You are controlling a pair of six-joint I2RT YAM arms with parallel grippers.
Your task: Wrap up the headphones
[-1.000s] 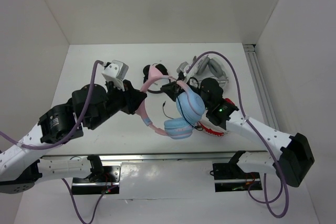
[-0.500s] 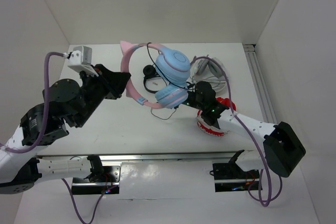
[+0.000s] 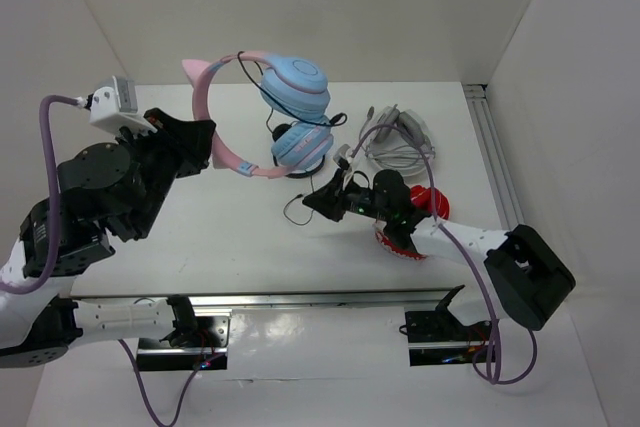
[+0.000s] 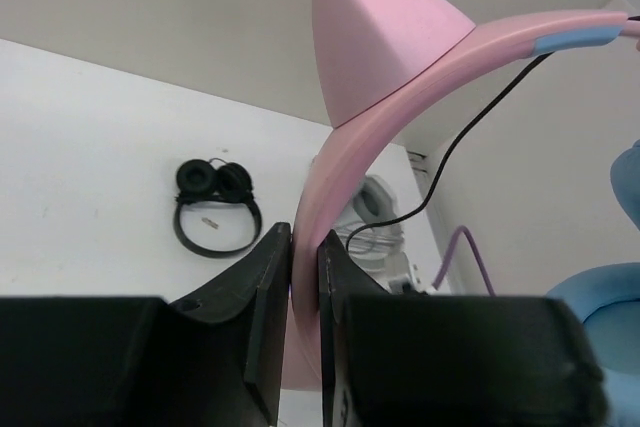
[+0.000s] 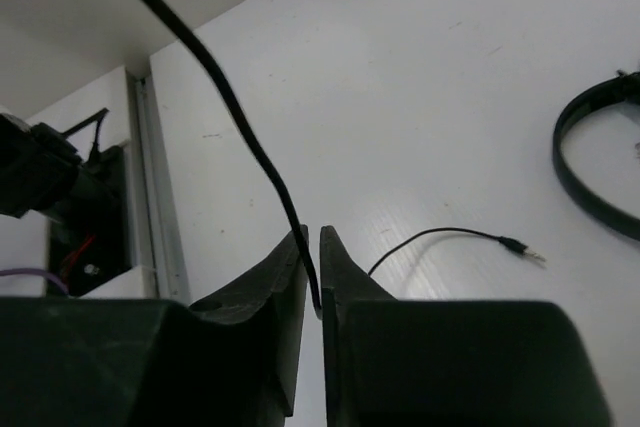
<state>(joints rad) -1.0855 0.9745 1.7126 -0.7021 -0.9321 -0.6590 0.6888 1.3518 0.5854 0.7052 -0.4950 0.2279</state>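
Note:
The headphones are held high above the table, with the pink cat-eared headband (image 3: 215, 142) and the light blue ear cups (image 3: 298, 87) hanging to its right. My left gripper (image 3: 207, 140) is shut on the headband (image 4: 345, 137), which rises between its jaws (image 4: 305, 252). The thin black cable (image 3: 330, 152) runs from the cups down to my right gripper (image 3: 318, 204). That gripper is shut on the cable (image 5: 235, 107), pinched between its fingertips (image 5: 313, 247), low over the table. The cable's plug end (image 5: 515, 244) lies loose on the table.
A small all-black pair (image 4: 214, 213) lies on the table behind the lifted cups. A grey-white pair with bundled cord (image 3: 402, 140) lies at the back right. A red-and-white pair (image 3: 425, 209) sits under my right arm. A metal rail (image 3: 497, 172) runs along the right wall.
My left gripper has lifted the headphones further up and to the left. My right gripper has moved lower, away from the cups, with the cable stretched out.

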